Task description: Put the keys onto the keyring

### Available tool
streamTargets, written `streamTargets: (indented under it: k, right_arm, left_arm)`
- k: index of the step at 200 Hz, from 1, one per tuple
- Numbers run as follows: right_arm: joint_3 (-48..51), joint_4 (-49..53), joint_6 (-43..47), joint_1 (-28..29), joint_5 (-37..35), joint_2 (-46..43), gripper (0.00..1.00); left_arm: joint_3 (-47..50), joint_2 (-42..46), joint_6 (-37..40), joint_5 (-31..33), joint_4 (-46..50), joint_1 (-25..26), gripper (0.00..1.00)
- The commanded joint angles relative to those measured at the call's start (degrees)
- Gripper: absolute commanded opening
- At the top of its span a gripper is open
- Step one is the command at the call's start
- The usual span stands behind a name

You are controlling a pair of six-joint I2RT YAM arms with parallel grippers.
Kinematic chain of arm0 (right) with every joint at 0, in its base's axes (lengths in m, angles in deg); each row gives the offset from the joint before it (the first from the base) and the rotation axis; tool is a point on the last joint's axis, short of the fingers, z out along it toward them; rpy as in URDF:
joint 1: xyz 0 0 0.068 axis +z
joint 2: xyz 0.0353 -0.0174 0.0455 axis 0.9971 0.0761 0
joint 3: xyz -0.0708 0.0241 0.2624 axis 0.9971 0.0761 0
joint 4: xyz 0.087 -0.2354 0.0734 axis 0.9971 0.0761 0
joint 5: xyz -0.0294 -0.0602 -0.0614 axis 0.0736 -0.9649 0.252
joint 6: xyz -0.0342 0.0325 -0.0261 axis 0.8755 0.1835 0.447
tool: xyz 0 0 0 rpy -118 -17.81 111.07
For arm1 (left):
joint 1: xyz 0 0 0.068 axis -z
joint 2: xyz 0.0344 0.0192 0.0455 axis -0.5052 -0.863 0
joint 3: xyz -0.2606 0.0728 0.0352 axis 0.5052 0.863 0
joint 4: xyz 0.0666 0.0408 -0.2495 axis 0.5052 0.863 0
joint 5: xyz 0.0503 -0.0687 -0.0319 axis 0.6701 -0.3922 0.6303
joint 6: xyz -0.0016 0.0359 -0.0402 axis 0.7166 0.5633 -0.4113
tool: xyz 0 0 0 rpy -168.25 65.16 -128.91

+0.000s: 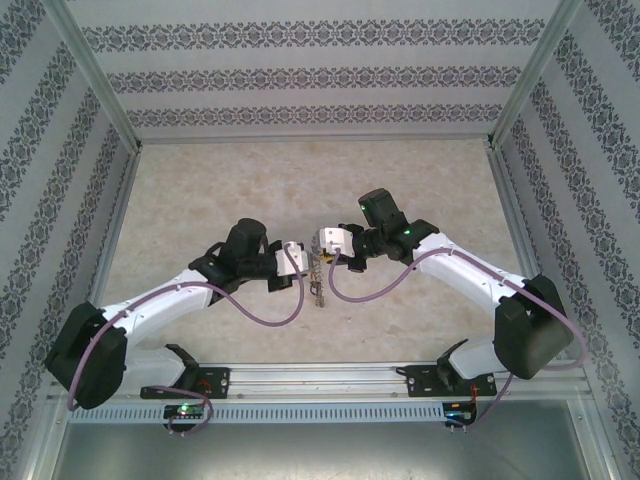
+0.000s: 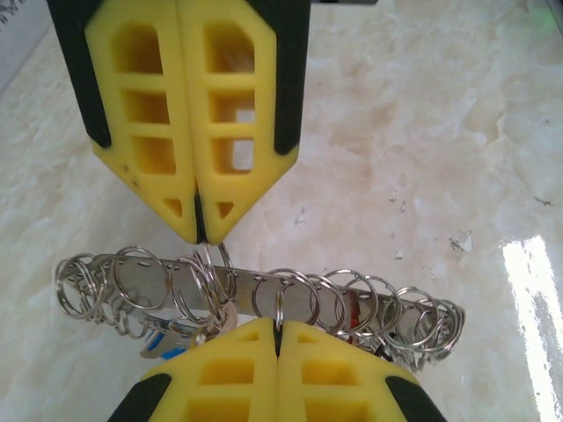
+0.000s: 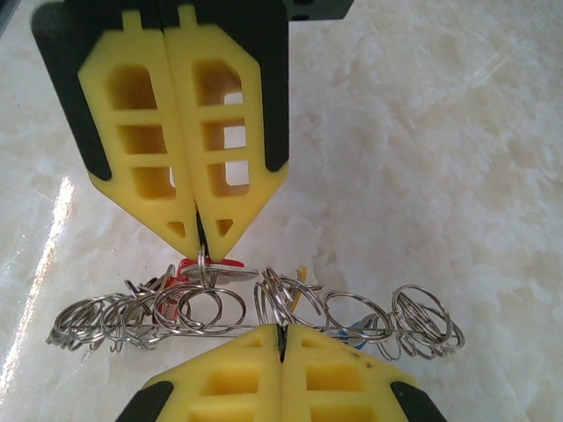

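Metal split rings hung along a flat metal strip form the keyring [image 2: 149, 286], which the two arms hold between them over the middle of the marble-patterned table [image 1: 200, 200]. From above, the keyring [image 1: 317, 282] shows as a short silvery strip that starts between the two grippers and runs toward the near edge. I cannot tell whether its lower end touches the table.

The left gripper [image 2: 277, 323] has its yellow fingers pressed together, pinching one ring about halfway along the row. Opposite it in the left wrist view, the right gripper [image 2: 201, 237] comes in point-first, its jaws also pressed together on a ring a little farther along. The right wrist view shows the same grip from the other side. There the right gripper [image 3: 280, 330] nips the row at its middle, and the left gripper [image 3: 202, 248] clamps a ring just above it.

Small keys sit among the rings. A red key [image 3: 186, 266] lies right beside the left gripper's tip, a yellow key [image 3: 301, 278] pokes up near the middle, and a blue key [image 3: 350, 331] is tucked low among the loops. How each key is attached is too tangled to make out.
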Motion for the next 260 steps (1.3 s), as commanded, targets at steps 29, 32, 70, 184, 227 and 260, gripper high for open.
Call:
streamTargets:
  k: [29, 32, 70, 184, 227, 260]
  right_arm:
    - [-0.67, 1.69, 2.56, 0.84, 0.72, 0.13, 0.00]
    - [-0.67, 1.85, 2.64, 0.81, 0.54, 0.12, 0.00]
    - [-1.59, 5.16, 0.94, 0.85, -1.53, 1.16, 0.00]
    - [-1.48, 3.45, -1.76, 0.50, -0.86, 3.18, 0.00]
    - [-3.93, 5.80, -3.78, -0.36, -0.24, 5.28, 0.00]
    - [-6.19, 6.62, -5.57, 0.72, -1.44, 8.12, 0.00]
  left_arm:
    - [-1.53, -2.45, -0.66, 4.07, -2.06, 0.68, 0.00]
    - [-1.64, -2.92, -0.73, 4.25, -2.08, 0.70, 0.00]
    - [-2.16, -7.80, -3.26, 4.11, -7.01, 0.68, 0.00]
    - [-1.44, -7.11, -6.78, -0.78, -11.59, -0.32, 0.00]
    - [2.03, -4.17, -13.29, 0.24, -13.57, -3.99, 0.00]
    - [6.30, 1.50, -21.25, 2.97, -16.51, -7.59, 0.00]
